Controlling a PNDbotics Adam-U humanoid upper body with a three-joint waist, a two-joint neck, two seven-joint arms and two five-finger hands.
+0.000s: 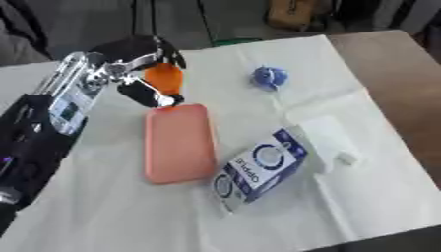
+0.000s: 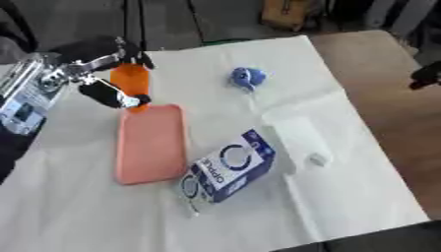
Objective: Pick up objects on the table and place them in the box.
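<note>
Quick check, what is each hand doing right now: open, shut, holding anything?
Left hand: shut on the orange object, held above the far end of the pink case.
Right hand: only a dark tip at the right edge of the right eye view; cannot tell.

The orange object point(image 1: 164, 78) is partly covered by the left hand point(image 1: 138, 61), whose fingers curl round it, so its shape cannot be made out. The left arm runs out of view at the left edge. The small blue thing point(image 1: 269, 77) is too blurred to name. The print on the blue and white carton point(image 1: 261, 168) is mostly unreadable. A dark shape point(image 2: 426, 75) at the right edge of the right eye view is cut off; I cannot tell what it is.
</note>
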